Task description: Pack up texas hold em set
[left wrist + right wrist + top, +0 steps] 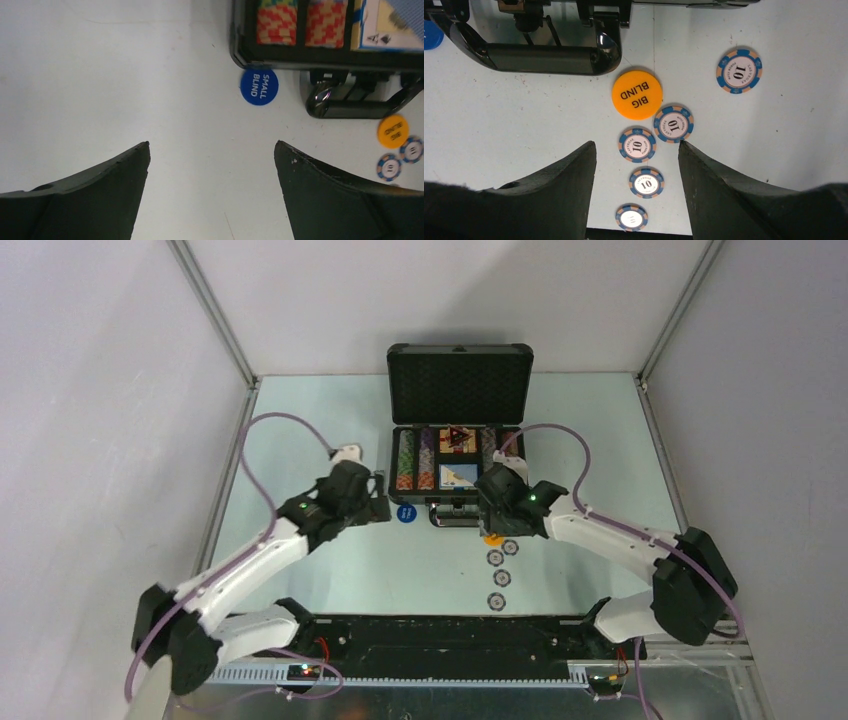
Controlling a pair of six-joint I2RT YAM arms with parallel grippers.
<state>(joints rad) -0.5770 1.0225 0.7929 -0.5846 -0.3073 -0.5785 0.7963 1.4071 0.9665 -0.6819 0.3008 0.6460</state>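
The dark briefcase (pixel 459 380) of the texas hold em set stands open at the back. Its tray holds rows of striped chips (pixel 276 22) and card boxes (pixel 457 476). A blue SMALL BLIND button (pixel 259 86) lies by the case's front left corner. An orange BIG BLIND button (pixel 636 94) lies in front of the handle (pixel 539 52). Several blue "10" chips (pixel 646 182) lie loose on the table near it. My right gripper (pixel 636 144) hovers open over these chips, holding nothing. My left gripper (pixel 211 145) is wide open over bare table, short of the blue button.
The loose chips run in a line (pixel 497 601) from the orange button toward the black base rail (pixel 440 635) at the near edge. One more chip (pixel 739 70) lies apart to the right. White walls enclose the table on three sides.
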